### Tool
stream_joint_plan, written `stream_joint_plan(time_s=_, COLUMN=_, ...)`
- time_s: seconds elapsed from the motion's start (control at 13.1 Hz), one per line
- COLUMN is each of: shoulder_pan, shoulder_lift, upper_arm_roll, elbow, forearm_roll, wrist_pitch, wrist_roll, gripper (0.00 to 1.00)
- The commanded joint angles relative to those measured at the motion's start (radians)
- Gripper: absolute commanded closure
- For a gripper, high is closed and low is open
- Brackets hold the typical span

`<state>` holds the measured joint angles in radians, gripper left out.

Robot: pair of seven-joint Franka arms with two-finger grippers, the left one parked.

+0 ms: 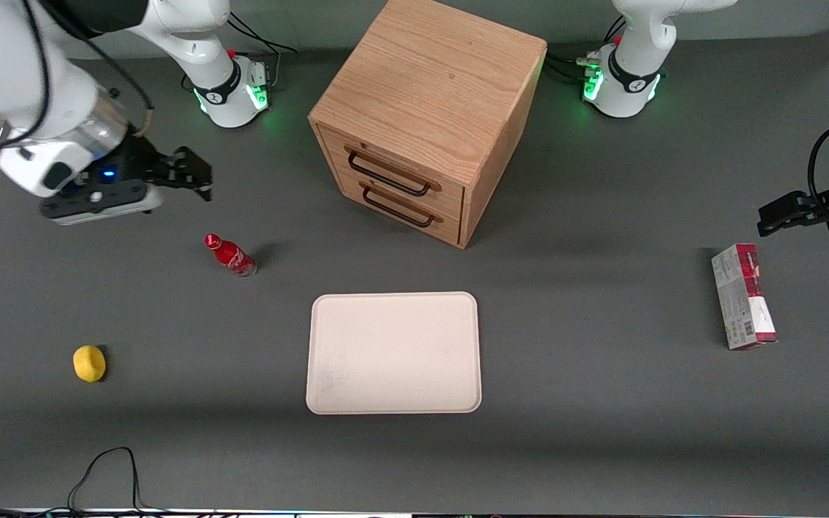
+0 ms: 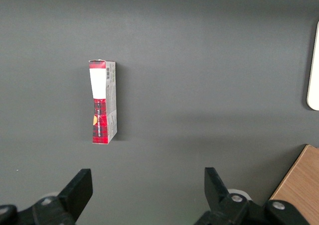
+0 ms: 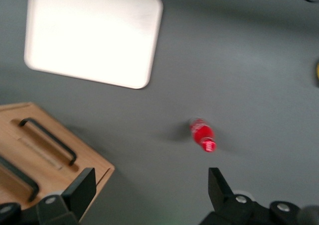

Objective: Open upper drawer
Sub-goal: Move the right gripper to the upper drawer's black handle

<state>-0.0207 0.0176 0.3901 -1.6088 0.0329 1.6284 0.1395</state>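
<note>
The wooden cabinet [image 1: 432,86] stands at the middle of the table, far from the front camera. Its upper drawer [image 1: 404,167] is shut flush, with a black bar handle [image 1: 388,175], above the identical lower drawer [image 1: 407,205]. My right gripper [image 1: 198,178] is open and empty. It hovers above the table toward the working arm's end, well apart from the drawer fronts. In the right wrist view both handles show between the open fingers [image 3: 148,180] and the frame edge; the upper handle [image 3: 22,177] is only partly visible.
A red bottle [image 1: 231,255] stands nearer the front camera than my gripper and also shows in the right wrist view [image 3: 202,135]. A yellow lemon [image 1: 89,363], a cream tray [image 1: 393,352] and a red-and-white box [image 1: 742,295] lie on the grey table.
</note>
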Motion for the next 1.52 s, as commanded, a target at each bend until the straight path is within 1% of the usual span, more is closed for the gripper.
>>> stream_joint_plan(time_s=0.0, shoulder_pan=-0.001, shoulder_lift=0.067, upper_arm_roll=0.159, elbow=0.089, forearm_roll=0.007, wrist_pitch=-0.036, wrist_roll=0.012, gripper=0.00)
stream_joint_plan(time_s=0.08, shoulder_pan=0.001, shoulder_lift=0.076, upper_arm_roll=0.199, elbow=0.089, forearm_roll=0.009, wrist_pitch=-0.036, wrist_roll=-0.001, gripper=0.00)
stream_joint_plan(time_s=0.23, shoulder_pan=-0.001, shoulder_lift=0.105, upper_arm_roll=0.269, elbow=0.104, forearm_roll=0.016, wrist_pitch=-0.038, wrist_roll=-0.096, gripper=0.00)
stream_joint_plan(time_s=0.3, shoulder_pan=-0.001, shoulder_lift=0.110, upper_arm_roll=0.300, elbow=0.099, forearm_roll=0.019, wrist_pitch=-0.038, wrist_roll=-0.116, gripper=0.00)
stream_joint_plan(time_s=0.53, shoulder_pan=-0.001, shoulder_lift=0.182, upper_arm_roll=0.383, elbow=0.096, forearm_roll=0.025, wrist_pitch=-0.036, wrist_roll=-0.185, gripper=0.00)
stream_joint_plan(time_s=0.61, shoulder_pan=-0.002, shoulder_lift=0.215, upper_arm_roll=0.397, elbow=0.098, forearm_roll=0.035, wrist_pitch=-0.029, wrist_roll=-0.202, gripper=0.00)
stream_joint_plan(time_s=0.76, shoulder_pan=-0.001, shoulder_lift=0.272, upper_arm_roll=0.403, elbow=0.095, forearm_roll=0.058, wrist_pitch=-0.016, wrist_roll=-0.308, gripper=0.00)
stream_joint_plan(time_s=0.99, shoulder_pan=-0.002, shoulder_lift=0.360, upper_arm_roll=0.403, elbow=0.092, forearm_roll=0.059, wrist_pitch=0.013, wrist_roll=-0.417, gripper=0.00)
stream_joint_plan(time_s=1.22, shoulder_pan=0.001, shoulder_lift=0.404, upper_arm_roll=0.403, elbow=0.086, forearm_roll=0.059, wrist_pitch=0.042, wrist_roll=-0.451, gripper=0.00)
stream_joint_plan(time_s=1.45, shoulder_pan=0.005, shoulder_lift=0.426, upper_arm_roll=0.403, elbow=0.035, forearm_roll=0.056, wrist_pitch=0.096, wrist_roll=-0.452, gripper=0.00)
